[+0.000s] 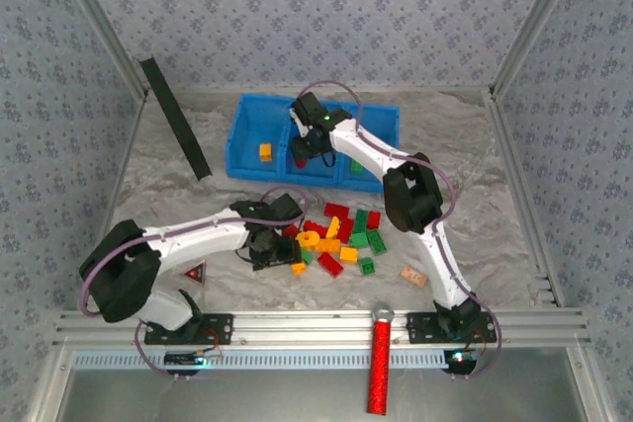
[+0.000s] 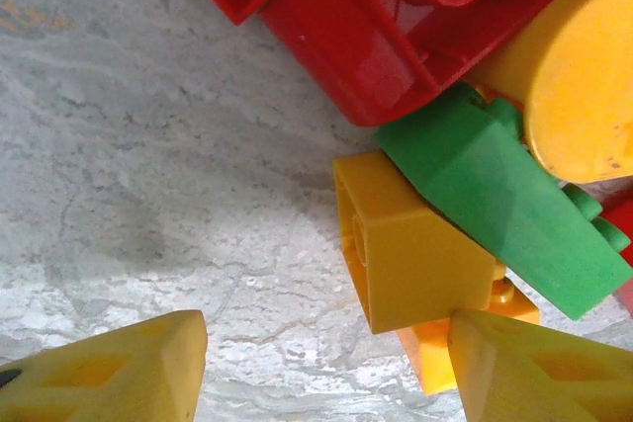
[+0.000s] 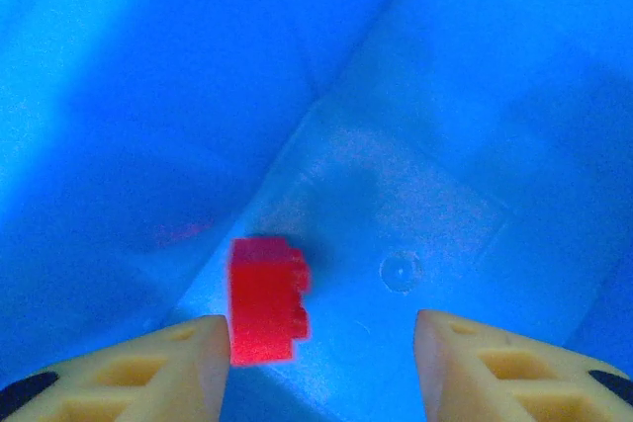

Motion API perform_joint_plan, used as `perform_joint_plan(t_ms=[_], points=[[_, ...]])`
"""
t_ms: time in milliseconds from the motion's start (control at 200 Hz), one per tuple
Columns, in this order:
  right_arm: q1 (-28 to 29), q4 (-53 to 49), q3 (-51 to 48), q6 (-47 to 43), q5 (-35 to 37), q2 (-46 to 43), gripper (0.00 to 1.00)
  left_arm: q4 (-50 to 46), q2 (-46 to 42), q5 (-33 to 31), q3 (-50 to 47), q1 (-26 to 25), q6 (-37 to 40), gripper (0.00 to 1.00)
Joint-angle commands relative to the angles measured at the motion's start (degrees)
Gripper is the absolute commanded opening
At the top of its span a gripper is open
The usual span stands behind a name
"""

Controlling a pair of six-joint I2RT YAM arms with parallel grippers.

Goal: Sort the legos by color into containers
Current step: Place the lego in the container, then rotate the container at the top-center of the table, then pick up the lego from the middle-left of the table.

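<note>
Your right gripper (image 3: 318,335) is spread inside the blue bin (image 3: 445,96), red brick (image 3: 265,301) at lower left; your left gripper (image 2: 328,331) is spread too, yellow brick (image 2: 410,244) centre-right

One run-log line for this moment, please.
left gripper: open over yellow brick | right gripper: open inside blue bin | red brick: in bin, not gripped
</note>
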Motion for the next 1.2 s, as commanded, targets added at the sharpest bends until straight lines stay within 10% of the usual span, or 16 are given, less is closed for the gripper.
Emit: perform_joint_plan(t_ms=[0,410,1194], points=[[-0.47,-0.20,-2.74,0.05,-0.11,0.29,0.56,0.20,1.31,-0.38,1.44,-0.42,0.96,0.66],[-2.49,5.93,-20.57,2.43,0.21,-8.37,0.59,0.50,0.64,-0.22,1.02,-0.53,1.15,0.66],[0.37,2.08,-15.38,0.52,-2.00,-19.42,0.60,2.34,4.67,-2.31,0.53,-1.17,1.58,0.56]])
